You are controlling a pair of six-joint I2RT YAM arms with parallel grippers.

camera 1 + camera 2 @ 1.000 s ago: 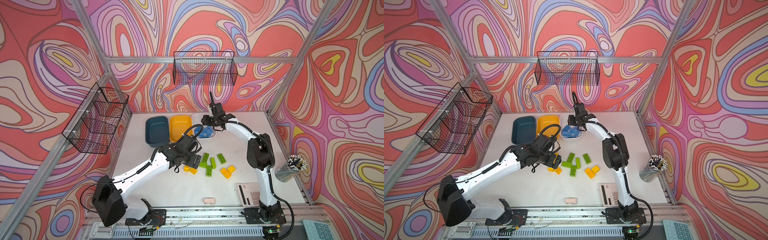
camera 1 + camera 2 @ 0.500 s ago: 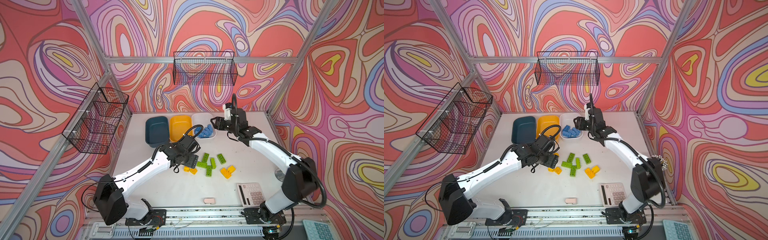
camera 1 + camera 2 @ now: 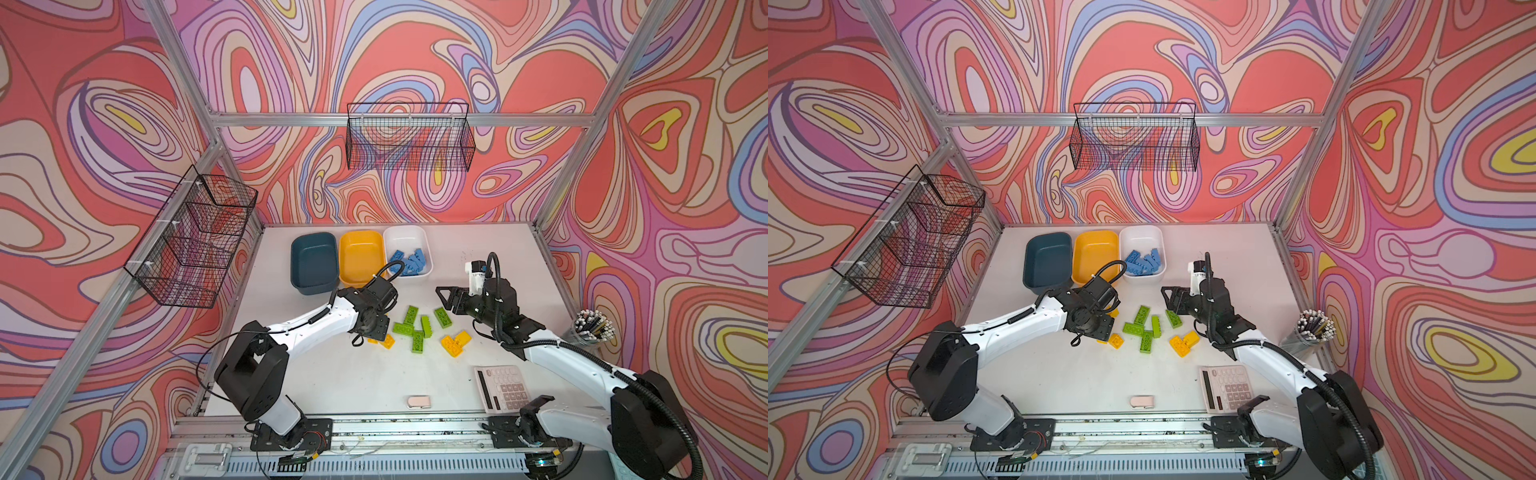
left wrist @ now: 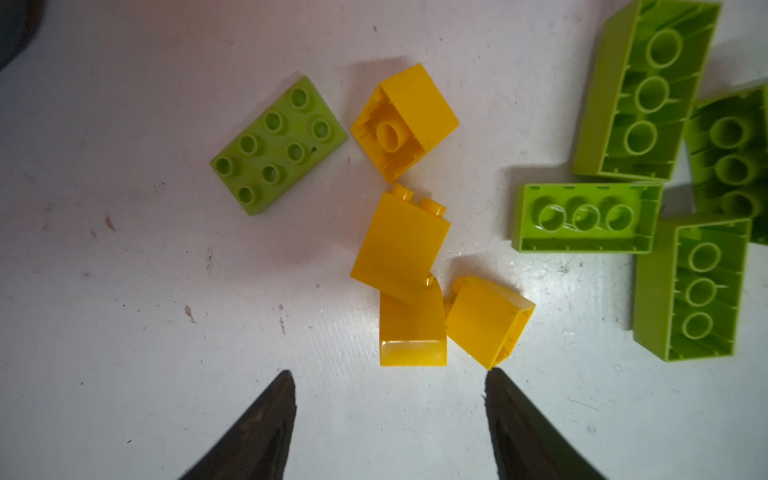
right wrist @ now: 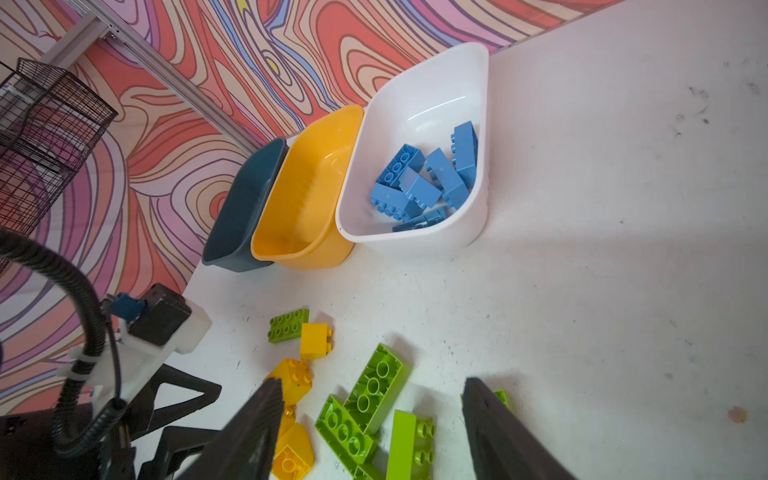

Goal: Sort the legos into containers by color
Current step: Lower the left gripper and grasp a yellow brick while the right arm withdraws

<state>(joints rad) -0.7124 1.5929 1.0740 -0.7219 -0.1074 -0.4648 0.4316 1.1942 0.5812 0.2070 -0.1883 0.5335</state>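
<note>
Left wrist view looks straight down on the scuffed white bench (image 4: 124,291). The left fingers (image 4: 266,424) stand spread with nothing between them, their tips just short of a knot of four short yellow bricks (image 4: 401,245). One tip sits right at the corner of the nearest brick. The gap looks set to straddle a single short brick, and these yellow ones lie closest to this arm, so a yellow pick is probably the step in hand.

Beside them lie the lime green bricks (image 4: 586,218), most of them flipped over to show hollow, ribbed undersides with a row of round tubes. One lies apart from them, studs up. The right fingers (image 5: 498,436) are equally wide apart and empty, hanging over the far side of that green pile.

Three tubs stand in a row at the back of the bench, wall against wall. That likely keeps the middle free for picking while both arms can reach them. The white tub (image 5: 415,243) holds a jumble of blue bricks (image 5: 419,183). The yellow tub (image 5: 316,253) and teal tub (image 5: 237,232) show nothing inside.

Everything is hard, glossy moulded plastic. The bricks have crisp edges and flat sides that should take a pinch well, and the tubs are smooth, thin-walled and round-cornered.
</note>
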